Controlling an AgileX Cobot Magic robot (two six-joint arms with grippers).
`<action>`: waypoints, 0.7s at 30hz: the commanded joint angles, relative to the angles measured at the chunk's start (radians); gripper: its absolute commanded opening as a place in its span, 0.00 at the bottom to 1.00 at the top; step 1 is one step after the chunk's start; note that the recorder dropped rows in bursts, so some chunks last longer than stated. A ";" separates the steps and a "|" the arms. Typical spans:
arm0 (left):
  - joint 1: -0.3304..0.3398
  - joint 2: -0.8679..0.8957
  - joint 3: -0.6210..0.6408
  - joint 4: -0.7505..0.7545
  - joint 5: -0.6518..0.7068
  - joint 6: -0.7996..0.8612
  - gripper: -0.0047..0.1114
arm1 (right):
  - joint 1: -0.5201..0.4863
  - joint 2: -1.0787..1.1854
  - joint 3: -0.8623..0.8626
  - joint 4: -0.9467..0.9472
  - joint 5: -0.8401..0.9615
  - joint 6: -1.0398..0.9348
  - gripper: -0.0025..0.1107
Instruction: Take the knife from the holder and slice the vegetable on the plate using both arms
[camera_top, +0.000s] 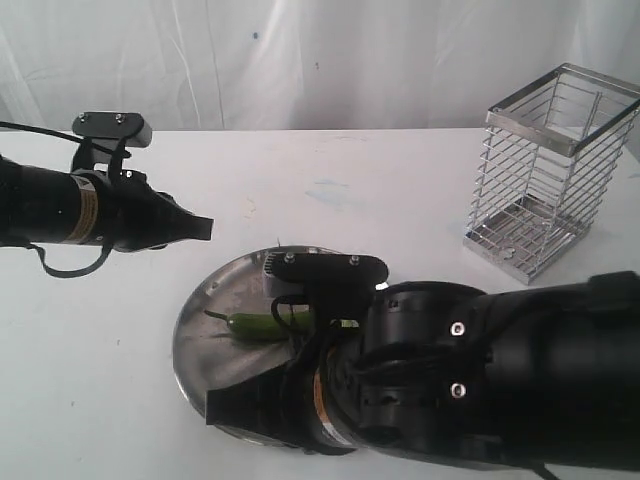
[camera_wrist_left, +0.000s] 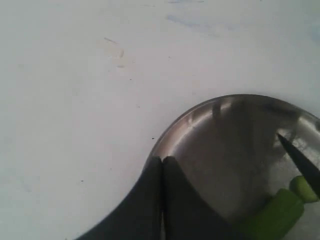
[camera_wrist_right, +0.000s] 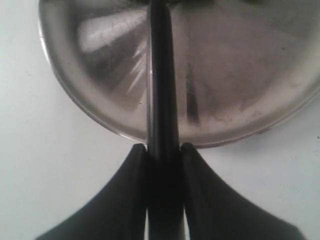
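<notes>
One knife (camera_wrist_right: 161, 75) gripped by R fingers (camera_wrist_right: 125, 195) over plate (camera_wrist_right: 240, 75); arm (camera_top: 510, 370) part-hides chili (camera_top: 255, 325); L fingers (camera_wrist_left: 145, 205) closed, empty.

I see the plate (camera_top: 192, 312) near the table's (camera_top: 350, 190) front edge, the vegetable (camera_top: 260, 325) on it, the knife (camera_wrist_right: 161, 75) over it; the holder (camera_top: 548, 170) stands by the right edge, farther back.

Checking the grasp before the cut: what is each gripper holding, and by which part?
The right gripper holds the knife by its handle, clamped between the fingers. The left gripper is shut and holds nothing.
</notes>
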 joint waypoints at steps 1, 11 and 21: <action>-0.006 0.001 -0.009 -0.005 -0.017 0.003 0.04 | -0.007 0.006 -0.004 0.048 0.048 0.041 0.02; -0.006 0.023 -0.009 -0.060 -0.114 0.009 0.04 | -0.077 0.006 -0.004 0.208 -0.089 -0.046 0.02; -0.006 0.023 -0.009 -0.064 -0.103 0.028 0.04 | -0.099 0.014 -0.004 0.272 -0.052 -0.183 0.02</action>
